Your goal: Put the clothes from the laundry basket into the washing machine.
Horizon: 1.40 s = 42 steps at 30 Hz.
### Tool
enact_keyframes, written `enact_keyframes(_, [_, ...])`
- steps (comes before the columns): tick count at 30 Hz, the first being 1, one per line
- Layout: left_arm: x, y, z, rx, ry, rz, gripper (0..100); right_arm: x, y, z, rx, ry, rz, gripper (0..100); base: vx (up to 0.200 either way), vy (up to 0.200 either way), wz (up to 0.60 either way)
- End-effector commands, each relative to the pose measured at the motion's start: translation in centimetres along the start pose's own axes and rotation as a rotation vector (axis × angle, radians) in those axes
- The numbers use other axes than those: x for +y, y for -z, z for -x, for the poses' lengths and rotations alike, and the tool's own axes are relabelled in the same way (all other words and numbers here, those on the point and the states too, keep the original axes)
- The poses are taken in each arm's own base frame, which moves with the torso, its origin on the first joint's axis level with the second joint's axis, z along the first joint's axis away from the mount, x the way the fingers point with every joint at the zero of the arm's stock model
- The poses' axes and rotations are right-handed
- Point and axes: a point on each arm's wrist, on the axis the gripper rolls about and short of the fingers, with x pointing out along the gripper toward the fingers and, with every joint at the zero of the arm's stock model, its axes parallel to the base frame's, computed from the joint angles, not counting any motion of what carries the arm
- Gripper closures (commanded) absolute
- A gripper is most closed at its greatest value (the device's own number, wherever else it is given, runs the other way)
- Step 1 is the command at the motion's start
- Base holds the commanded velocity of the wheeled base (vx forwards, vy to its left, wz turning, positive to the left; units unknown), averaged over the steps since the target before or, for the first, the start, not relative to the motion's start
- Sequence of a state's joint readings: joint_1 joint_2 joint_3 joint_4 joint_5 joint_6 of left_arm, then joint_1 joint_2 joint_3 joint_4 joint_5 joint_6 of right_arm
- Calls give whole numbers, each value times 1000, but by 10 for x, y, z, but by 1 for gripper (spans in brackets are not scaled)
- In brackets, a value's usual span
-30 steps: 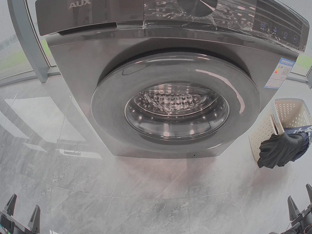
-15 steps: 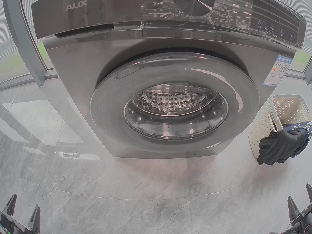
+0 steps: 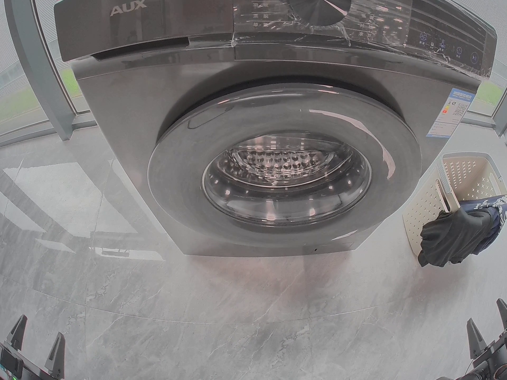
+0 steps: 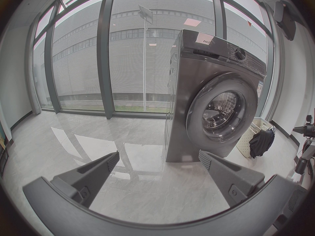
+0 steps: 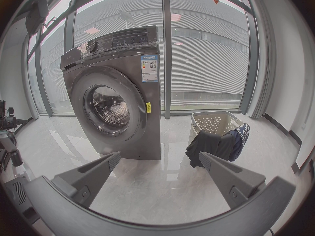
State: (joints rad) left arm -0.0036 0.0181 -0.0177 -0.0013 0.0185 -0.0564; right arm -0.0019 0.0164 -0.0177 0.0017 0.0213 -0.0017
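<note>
Left gripper (image 4: 159, 154) and right gripper (image 5: 159, 154) gape wide; washing machine door (image 3: 285, 180) closed; clothes (image 3: 454, 236) overhang laundry basket (image 3: 470, 178).

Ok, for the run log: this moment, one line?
washer door shut; clothes over basket rim; left gripper jaws open; right gripper jaws open

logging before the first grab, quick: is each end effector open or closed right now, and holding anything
left end effector: open, holding nothing
right end effector: open, holding nothing
</note>
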Motion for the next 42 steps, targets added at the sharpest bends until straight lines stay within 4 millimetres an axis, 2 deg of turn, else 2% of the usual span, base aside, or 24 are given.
enact_keyframes(1, [0, 5, 0, 7, -1, 0, 0, 0, 5, 0, 0, 1, -2, 0, 0, -200, 0])
enact_keyframes(5, [0, 4, 0, 5, -1, 0, 0, 0, 5, 0, 0, -1, 0, 0, 0, -200, 0])
enact_keyframes(14, [0, 5, 0, 7, -1, 0, 0, 0, 5, 0, 3, 6, 0, 0, 0, 0, 0])
enact_keyframes(24, [0, 4, 0, 5, -1, 0, 0, 0, 5, 0, 0, 4, -2, 0, 200, 0, 0])
enact_keyframes(26, [0, 4, 0, 5, -1, 0, 0, 0, -2, 1, -36, -2, 1, 0, 200, 0, 0])
enact_keyframes(27, [0, 5, 0, 7, -1, 0, 0, 0, -23, 7, -125, -8, -4, 0, 200, 0, 0])
enact_keyframes(29, [0, 4, 0, 5, -1, 0, 0, 0, -54, 10, -157, -29, -15, 0, 200, 0, 0])
enact_keyframes(31, [0, 5, 0, 7, -1, 0, 0, -1, -72, -3, -81, -61, -15, 0, 0, 0, 0])
enact_keyframes(33, [0, 5, 0, 7, -1, 0, 0, 0, -82, -27, 42, -112, -24, 0, 0, 0, 0])
enact_keyframes(34, [0, 4, 0, 5, -1, 0, 0, 2, -84, -44, 122, -151, -30, 0, 0, 0, 0])
enact_keyframes(35, [0, 4, 0, 5, -1, 0, 0, 2, -84, -44, 122, -151, -30, 0, 0, 0, 0])
enact_keyframes(36, [0, 5, 0, 7, -1, 0, 0, 7, -87, -72, 213, -204, -55, 0, 0, 0, 0])
enact_keyframes(38, [0, 5, 0, 7, -1, 0, 0, 18, -89, -103, 263, -270, -98, 0, 0, 0, 0])
enact_keyframes(41, [0, 4, 0, 5, -1, 0, 0, 38, -88, -134, 297, -356, -111, 0, 0, 0, 0])
enact_keyframes(42, [0, 5, -1, 8, -1, 0, 0, 40, -88, -138, 303, -363, -110, 0, 0, 0, 0])
